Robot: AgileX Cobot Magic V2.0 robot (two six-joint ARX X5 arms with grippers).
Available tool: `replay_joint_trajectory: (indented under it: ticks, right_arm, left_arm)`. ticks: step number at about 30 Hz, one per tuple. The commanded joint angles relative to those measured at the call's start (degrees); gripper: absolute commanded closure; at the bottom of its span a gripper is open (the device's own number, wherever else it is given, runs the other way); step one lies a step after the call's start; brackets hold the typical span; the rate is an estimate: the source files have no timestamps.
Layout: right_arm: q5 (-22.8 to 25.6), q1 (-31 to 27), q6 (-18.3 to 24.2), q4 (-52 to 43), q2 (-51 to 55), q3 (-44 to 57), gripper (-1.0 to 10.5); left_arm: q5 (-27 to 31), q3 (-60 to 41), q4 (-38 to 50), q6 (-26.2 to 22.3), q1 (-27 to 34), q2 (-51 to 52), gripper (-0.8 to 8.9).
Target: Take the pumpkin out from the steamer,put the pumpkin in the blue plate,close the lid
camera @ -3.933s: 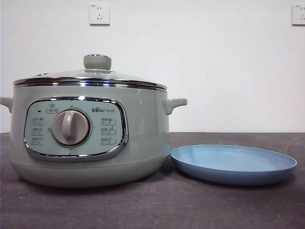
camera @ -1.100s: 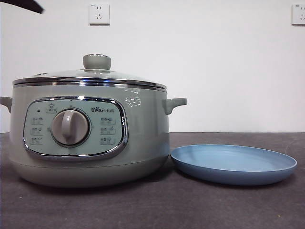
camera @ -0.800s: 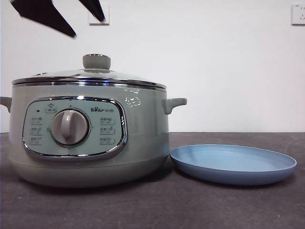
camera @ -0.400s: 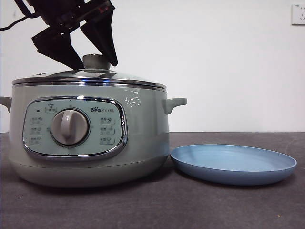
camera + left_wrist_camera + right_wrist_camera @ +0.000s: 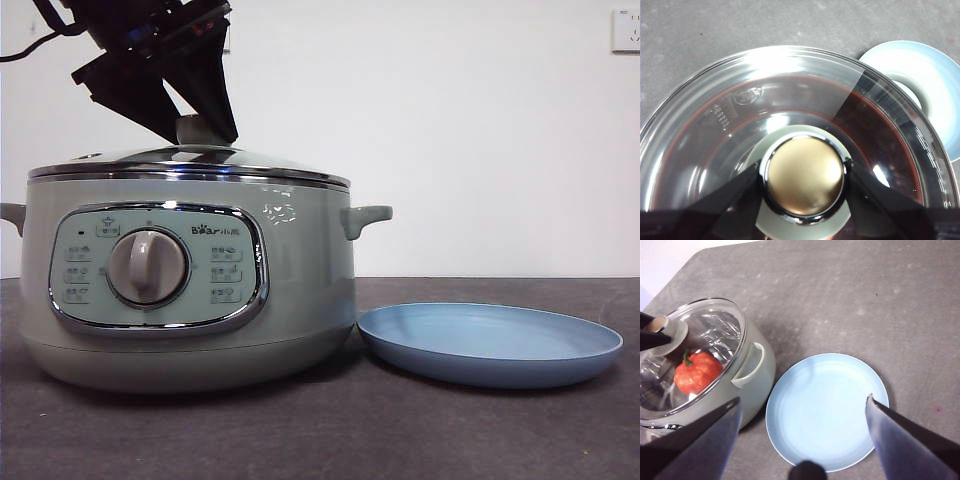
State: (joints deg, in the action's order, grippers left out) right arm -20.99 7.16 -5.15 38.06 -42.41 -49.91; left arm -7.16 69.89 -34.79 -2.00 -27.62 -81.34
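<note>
The sage-green steamer (image 5: 300, 280) stands at the left with the glass lid (image 5: 260, 162) on it. My left gripper (image 5: 203, 135) has come down from above, and its jaws are shut on the lid's pale green knob (image 5: 805, 172), one jaw on each side. The pumpkin (image 5: 697, 372) lies inside the pot and shows through the glass in the right wrist view. The blue plate (image 5: 490, 345) lies bare to the right of the pot. My right gripper (image 5: 804, 399) hangs open and empty high above the plate (image 5: 825, 390).
The dark grey table (image 5: 400, 430) runs to a white wall with a socket (image 5: 626, 30) at the top right. The pot's side handle (image 5: 368, 218) reaches towards the plate.
My left gripper came down from the top left onto the lid's knob, and its jaws closed in on it. The pot, lid and plate stay in place.
</note>
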Motion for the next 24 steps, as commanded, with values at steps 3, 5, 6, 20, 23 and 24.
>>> replay_joint_trajectory:
  ticks: [3,5,6,20,23,24]
  right_arm:
    - [0.13,0.09,-0.35,-0.17,0.04,-0.20,5.3]
    - [0.13,0.09,-0.37,-0.17,0.02,-0.20,5.3]
    - [0.11,0.09,-0.37,-0.22,0.04,-0.20,5.3]
    - [-6.12,3.52,-1.90,-3.58,-4.00,-0.31,5.4]
    - [-6.10,6.91,-2.29,-4.63,-7.39,-1.55,5.4]
    - [-6.05,8.28,-2.29,-4.63,-8.83,-2.40,5.4]
  left_arm:
    - [-0.31,-0.15,-0.46,-1.18,-0.17,-0.20,8.22]
    - [-0.28,0.04,-0.39,-1.16,-0.17,-0.11,8.22]
    - [-0.28,0.37,-0.48,-1.14,-0.17,-0.11,8.22]
    - [5.60,9.73,-7.17,-1.27,-0.17,7.28,8.22]
    - [8.83,10.10,-8.96,-1.27,-0.17,11.06,8.22]
    - [9.62,10.10,-9.64,-1.27,-0.17,12.46,8.22]
